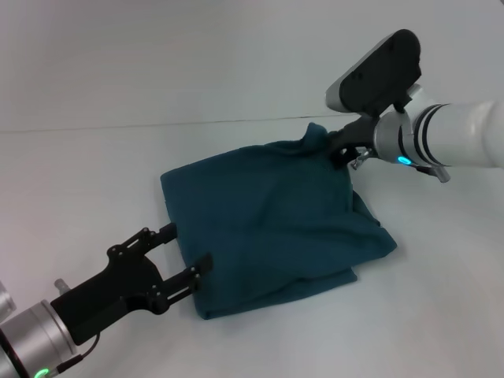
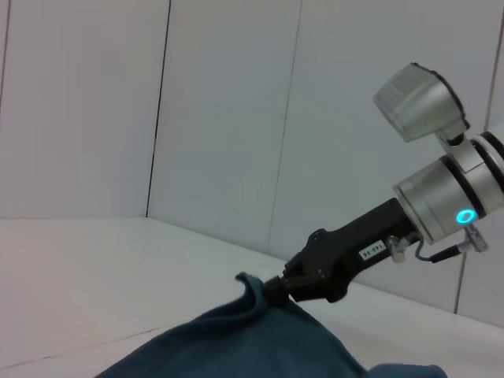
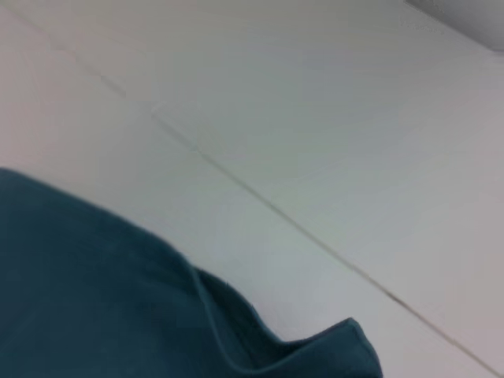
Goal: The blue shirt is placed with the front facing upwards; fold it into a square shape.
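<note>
Dark teal-blue cotton shirt (image 1: 272, 224): folded, rumpled, lying mid white worktop (image 1: 94, 181). Right claw (image 1: 335, 150): clamped on the shirt's raised far corner. Left claw (image 1: 187, 252): fingers apart, straddling the shirt's near-left edge.

Left gripper (image 1: 187, 253): your fingers spread apart, straddling the blue shirt's (image 1: 276, 228) near-left edge.
Right gripper (image 1: 335, 150): pinched onto the shirt's far corner, forearm angled down.

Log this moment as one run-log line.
blue shirt: folded, on table | right gripper: pinching far corner | left gripper: open at near edge
</note>
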{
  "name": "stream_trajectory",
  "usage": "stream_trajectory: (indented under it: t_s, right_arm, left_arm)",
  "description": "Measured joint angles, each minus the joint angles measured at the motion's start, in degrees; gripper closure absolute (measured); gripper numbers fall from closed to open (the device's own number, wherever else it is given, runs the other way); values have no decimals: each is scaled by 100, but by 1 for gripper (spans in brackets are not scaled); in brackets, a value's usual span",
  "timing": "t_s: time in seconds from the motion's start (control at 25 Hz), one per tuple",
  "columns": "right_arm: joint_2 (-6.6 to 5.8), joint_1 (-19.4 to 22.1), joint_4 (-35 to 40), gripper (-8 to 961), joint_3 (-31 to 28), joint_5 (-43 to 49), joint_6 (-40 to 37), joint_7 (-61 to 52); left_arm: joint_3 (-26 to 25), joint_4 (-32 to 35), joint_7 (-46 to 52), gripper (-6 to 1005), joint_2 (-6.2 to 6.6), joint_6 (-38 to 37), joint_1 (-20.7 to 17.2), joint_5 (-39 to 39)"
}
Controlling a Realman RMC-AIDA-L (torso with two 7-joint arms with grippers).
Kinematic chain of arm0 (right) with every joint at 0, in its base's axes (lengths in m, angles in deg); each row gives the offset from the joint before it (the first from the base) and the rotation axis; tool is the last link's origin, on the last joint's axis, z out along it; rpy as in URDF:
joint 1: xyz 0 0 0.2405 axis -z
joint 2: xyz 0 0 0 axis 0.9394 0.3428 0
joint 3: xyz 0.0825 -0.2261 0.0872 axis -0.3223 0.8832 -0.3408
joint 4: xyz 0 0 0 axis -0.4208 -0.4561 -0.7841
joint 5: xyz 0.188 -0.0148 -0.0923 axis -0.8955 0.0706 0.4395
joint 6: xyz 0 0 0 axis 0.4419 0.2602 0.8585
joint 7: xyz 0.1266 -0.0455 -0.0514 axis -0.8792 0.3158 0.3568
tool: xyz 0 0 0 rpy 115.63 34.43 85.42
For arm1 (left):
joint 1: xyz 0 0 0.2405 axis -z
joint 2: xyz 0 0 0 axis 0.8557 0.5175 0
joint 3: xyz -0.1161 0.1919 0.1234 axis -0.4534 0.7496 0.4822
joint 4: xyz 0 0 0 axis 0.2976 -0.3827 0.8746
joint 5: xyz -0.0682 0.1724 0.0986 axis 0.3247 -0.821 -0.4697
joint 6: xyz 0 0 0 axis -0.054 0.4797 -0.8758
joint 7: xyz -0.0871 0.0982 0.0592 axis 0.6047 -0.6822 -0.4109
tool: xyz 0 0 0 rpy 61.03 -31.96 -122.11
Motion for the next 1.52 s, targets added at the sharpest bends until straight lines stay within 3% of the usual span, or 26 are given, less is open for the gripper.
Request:
stream_trajectory:
  t_s: [0.44,0.64,0.76,0.96,1.2,1.52]
  right_arm:
    - [17,2,-171,847,34,2,447,87]
    - [27,237,189,642,76,-217,231,43]
    - [27,784,851,397,460,-682,63,311]
    - [27,1534,1223,325,1044,-1705,475,989]
    - [42,1889,730,239,1332,-3026,1239,1790]
    - [45,2188,711,304,1962,-3352,1976,1881]
  left_arm:
    - [0,-16,0,214,-1,19,1,-16]
    - [1,-16,0,214,-1,22,1,-16]
    - [0,-5,0,214,-4,21,-7,-16]
    - [-99,-11,0,214,-16,23,-35,3]
    - [-151,10,-4,214,-27,-5,-75,-14]
    - [-150,11,-7,213,-27,-8,-88,-16]
